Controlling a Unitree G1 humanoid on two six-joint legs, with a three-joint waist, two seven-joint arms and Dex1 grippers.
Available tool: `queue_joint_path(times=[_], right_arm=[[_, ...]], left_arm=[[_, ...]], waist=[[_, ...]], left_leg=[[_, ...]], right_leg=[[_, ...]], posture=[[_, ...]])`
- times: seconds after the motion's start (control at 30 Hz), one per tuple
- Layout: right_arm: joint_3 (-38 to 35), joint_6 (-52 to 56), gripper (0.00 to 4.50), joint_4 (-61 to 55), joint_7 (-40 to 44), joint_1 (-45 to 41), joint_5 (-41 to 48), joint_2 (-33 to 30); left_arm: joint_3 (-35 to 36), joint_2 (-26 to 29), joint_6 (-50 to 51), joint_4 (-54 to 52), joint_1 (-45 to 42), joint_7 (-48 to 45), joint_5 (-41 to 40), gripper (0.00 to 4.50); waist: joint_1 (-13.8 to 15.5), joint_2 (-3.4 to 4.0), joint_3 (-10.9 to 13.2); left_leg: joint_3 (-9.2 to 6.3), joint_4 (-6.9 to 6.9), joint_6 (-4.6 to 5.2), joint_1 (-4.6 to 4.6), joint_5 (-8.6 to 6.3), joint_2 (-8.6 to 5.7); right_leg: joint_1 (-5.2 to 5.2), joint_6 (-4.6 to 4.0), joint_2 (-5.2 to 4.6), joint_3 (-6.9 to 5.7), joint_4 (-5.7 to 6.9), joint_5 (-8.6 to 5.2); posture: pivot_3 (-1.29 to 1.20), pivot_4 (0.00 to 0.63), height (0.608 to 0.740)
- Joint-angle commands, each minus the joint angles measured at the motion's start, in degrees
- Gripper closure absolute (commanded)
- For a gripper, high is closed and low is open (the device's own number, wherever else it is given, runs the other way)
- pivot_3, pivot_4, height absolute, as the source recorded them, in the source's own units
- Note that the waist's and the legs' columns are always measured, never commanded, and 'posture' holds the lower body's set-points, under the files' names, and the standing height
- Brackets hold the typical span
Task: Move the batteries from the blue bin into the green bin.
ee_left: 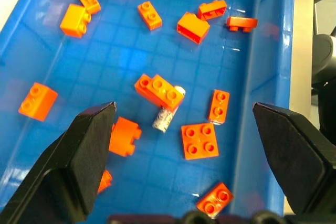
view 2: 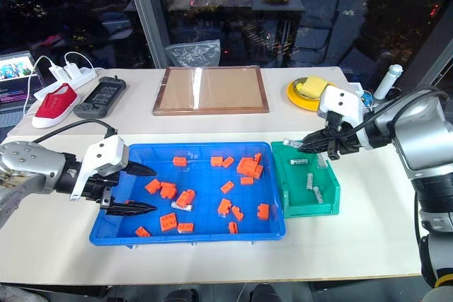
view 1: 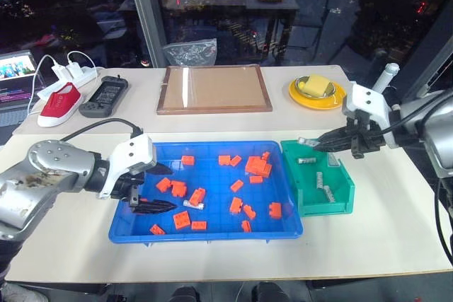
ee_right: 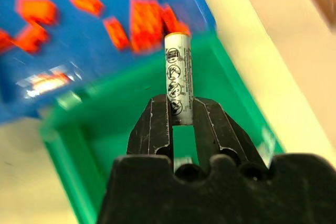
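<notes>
My right gripper (view 1: 320, 143) hovers over the far-left corner of the green bin (view 1: 322, 208), shut on a silver battery (ee_right: 178, 72) that sticks out past its fingertips. Three more batteries (view 1: 322, 180) lie on the green bin's floor. My left gripper (view 1: 170, 187) stands open low over the left part of the blue bin (view 1: 212, 176), with nothing between its fingers. One battery (ee_left: 168, 113) rests on the blue floor, tucked against an orange block, just right of the left gripper's fingertips (view 1: 172, 205).
Several orange blocks (view 1: 256, 166) are scattered across the blue bin. Behind it stand a brown wooden tray (view 1: 214, 88) and a yellow plate (view 1: 316, 93). A red shoe (view 1: 59, 102), a black device (view 1: 103, 96) and cables sit at the back left.
</notes>
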Motion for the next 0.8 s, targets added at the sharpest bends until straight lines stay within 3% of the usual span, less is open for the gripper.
queue_joint_path(times=[0.03,0.13,0.2,0.53,0.67,0.8], right_arm=[[0.8,-0.3,4.22,-1.2,-1.1,0.4,-1.7,0.0],[1.9,-0.3,4.22,-0.4,-2.6,-0.3,-2.9,1.6],[2.1,-1.4,3.22,1.5,-3.8,-1.0,-4.1,2.1],[-0.5,-3.3,0.07,-0.4,-2.2,-8.5,-1.9,2.9],[-0.2,-2.1,0.07,-6.6,-3.0,-11.9,2.5,11.0],[4.9,-1.4,0.07,-10.7,-2.4,-9.9,3.7,18.1]], left_arm=[[-0.2,-0.1,-1.5,0.9,-1.4,-1.0,1.0,0.0],[-0.7,-0.3,-1.9,1.4,-1.7,-1.2,1.5,0.0],[-0.9,-1.3,-3.0,2.4,-2.4,0.2,3.0,0.0],[1.8,-0.8,-3.0,2.3,-0.1,1.1,3.7,0.0],[5.2,0.1,-2.3,1.8,2.8,2.7,3.9,0.0],[11.9,2.6,-0.4,-1.3,10.5,1.5,2.1,0.0]], waist=[[0.0,0.03,0.0],[0.0,0.04,0.0],[0.1,0.04,0.0],[0.0,0.06,0.0],[-0.8,0.07,0.0],[-1.0,0.05,0.0]], left_leg=[[0.01,0.0,0.0,-0.02,0.0,-0.01],[0.0,0.0,0.0,-0.02,0.0,-0.02],[0.0,-0.01,0.0,-0.01,0.0,-0.02],[-0.01,0.02,0.01,-0.02,0.0,-0.02],[-0.01,-0.02,0.01,0.05,0.0,0.08],[-0.1,-0.04,0.01,0.04,-0.01,0.17]], right_leg=[[-0.02,0.0,-0.01,0.01,0.0,0.0],[-0.02,0.0,-0.02,0.01,0.01,0.0],[-0.01,0.0,-0.01,0.01,0.01,0.0],[0.0,0.0,-0.02,0.01,0.01,0.0],[0.0,0.0,0.08,0.01,0.06,0.0],[0.0,0.0,0.19,0.0,0.11,0.0]], posture=[[0.0,0.15,0.74],[0.0,0.15,0.74],[0.0,0.15,0.74],[0.0,0.15,0.74],[0.0,0.15,0.74],[0.0,0.15,0.74]])
